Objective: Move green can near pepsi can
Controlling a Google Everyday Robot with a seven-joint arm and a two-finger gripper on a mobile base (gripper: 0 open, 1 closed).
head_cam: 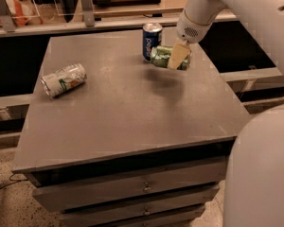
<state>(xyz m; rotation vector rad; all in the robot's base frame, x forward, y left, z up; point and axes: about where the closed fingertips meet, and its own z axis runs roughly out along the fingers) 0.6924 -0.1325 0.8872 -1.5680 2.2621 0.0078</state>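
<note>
We see 3 cans. The green can lies sideways in the gripper, which is clamped on it and holds it just above the table, over its own shadow. It hangs just beside the upright pepsi can near the far edge; we cannot tell whether they touch. A silver-white can lies on its side, well apart at the left. Below the grey top are shut drawers, and the floor is speckled.

mottled green can in cream hand beside blue pepsi can
</note>
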